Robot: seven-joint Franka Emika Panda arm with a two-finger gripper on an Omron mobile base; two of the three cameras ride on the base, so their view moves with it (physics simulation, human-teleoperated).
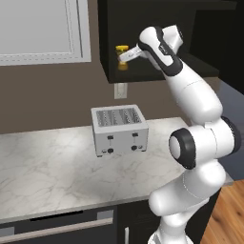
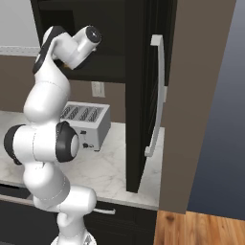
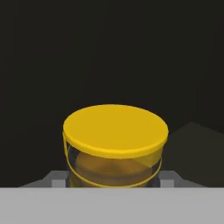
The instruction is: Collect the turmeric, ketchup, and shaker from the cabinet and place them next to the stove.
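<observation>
The small amber-yellow turmeric jar w/ a wide bright yellow cap [image 3: 114, 144] sits upright inside the big black wall cabinet [image 1: 143, 28], near its left side. In the left base view the jar [image 1: 123, 57] shows through the cabinet opening, right by the tip of the white arm.

The end effector [image 3: 114, 180] is around the jar: in the hand view one grey finger [image 3: 56, 179] is just beside the jar's left side & the other just beside its right side, low under the cap. Can't tell if they are squeezing it tight or just touching, so the grip is not sure. Behind the jar the cabinet is all dark.

Under the cabinet is a white wall outlet [image 1: 120, 90]. Below that, a silver four-slot toaster [image 1: 119, 129] stands on the pale marble counter [image 1: 43, 176], well apart from the jar. In the right base view a tall black door w/ a long silver handle [image 2: 155, 95] is beside the toaster [image 2: 86, 122].
</observation>
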